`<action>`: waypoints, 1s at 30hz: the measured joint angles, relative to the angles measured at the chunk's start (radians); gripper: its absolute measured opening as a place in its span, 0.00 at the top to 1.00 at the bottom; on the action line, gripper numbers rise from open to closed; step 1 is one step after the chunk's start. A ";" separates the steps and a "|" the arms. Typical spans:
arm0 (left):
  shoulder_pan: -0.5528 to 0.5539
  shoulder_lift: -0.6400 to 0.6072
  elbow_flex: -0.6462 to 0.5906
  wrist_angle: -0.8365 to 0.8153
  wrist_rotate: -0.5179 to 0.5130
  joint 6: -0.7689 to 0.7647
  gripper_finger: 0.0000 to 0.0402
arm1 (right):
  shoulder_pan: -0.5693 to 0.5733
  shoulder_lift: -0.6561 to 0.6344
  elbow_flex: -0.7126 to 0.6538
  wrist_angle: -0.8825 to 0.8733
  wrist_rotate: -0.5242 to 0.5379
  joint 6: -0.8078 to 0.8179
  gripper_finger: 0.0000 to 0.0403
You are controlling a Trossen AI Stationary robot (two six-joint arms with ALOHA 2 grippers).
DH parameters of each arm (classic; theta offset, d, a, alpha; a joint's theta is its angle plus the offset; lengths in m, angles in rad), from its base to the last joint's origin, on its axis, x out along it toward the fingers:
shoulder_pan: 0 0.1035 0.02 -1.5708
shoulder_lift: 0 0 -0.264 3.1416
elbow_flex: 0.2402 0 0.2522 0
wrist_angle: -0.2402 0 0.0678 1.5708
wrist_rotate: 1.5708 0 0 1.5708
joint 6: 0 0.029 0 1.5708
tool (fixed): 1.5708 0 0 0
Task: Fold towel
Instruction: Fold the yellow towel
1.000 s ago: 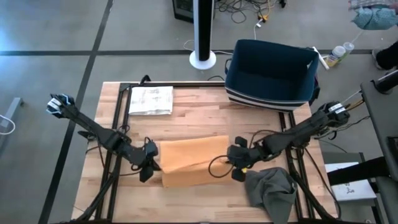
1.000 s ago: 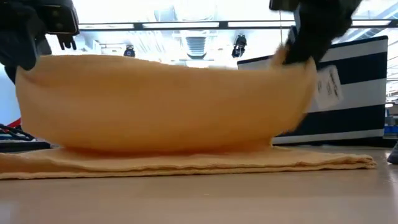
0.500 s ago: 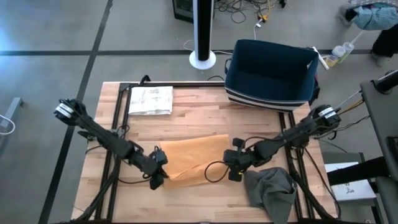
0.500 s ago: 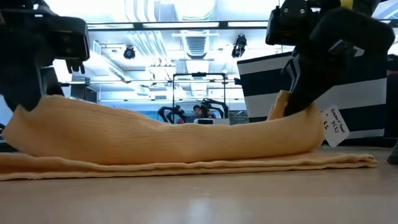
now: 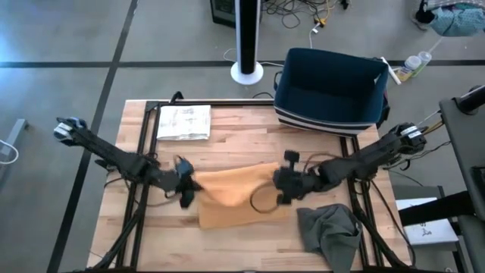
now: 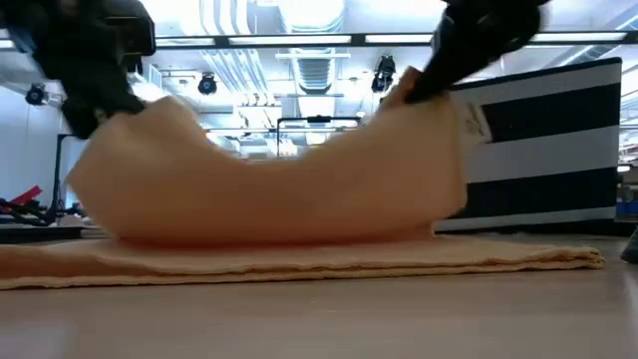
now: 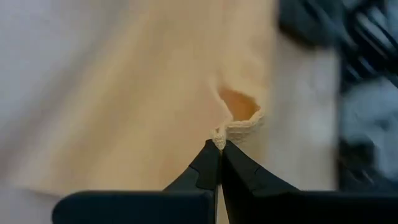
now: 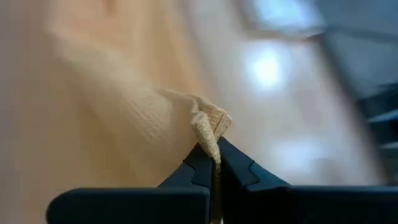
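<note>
An orange towel [image 5: 236, 203] lies in the middle of the table. Its lower part [image 6: 299, 261] rests flat on the wood, and one edge [image 6: 279, 184] is lifted and sags between my two grippers. At the towel's left corner my left gripper [image 5: 189, 187] is shut on the cloth; it also shows in the left wrist view [image 7: 219, 148]. At the right corner my right gripper [image 5: 277, 187] is likewise shut on the cloth, and shows in the right wrist view [image 8: 213, 154]. In the low view both hands are dark shapes at the top left and top right. My left gripper pinches the towel's left corner [image 7: 219, 135] between its two fingertips, coming in slanted downward from the table's left. That corner is lifted clear, and the cloth runs away from it slack. My right gripper pinches the towel's right corner [image 8: 210, 124], a small bunched fold, between its fingertips, slanting down from the table's right. The corner is lifted clear, and the edge hangs in a slack curve toward the other gripper.
A dark blue striped basket [image 5: 330, 89] stands at the far right. A crumpled grey cloth [image 5: 330, 229] lies at the near right, close to my right arm. A white printed sheet [image 5: 184, 121] lies at the far left. A cable loop [image 5: 261, 201] on my right arm hangs above the towel.
Both grippers, staying shut on the corners, first dipped down toward the near edge, then rose again and went toward the far edge, turning as they went. The held edge sank low, then lifted into a sagging arch. The lower layer stayed on the table.
</note>
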 joint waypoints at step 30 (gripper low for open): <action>0.453 -0.230 -0.036 -0.153 0.316 0.321 1.00 | -0.344 -0.005 -0.014 0.031 -0.328 -0.238 1.00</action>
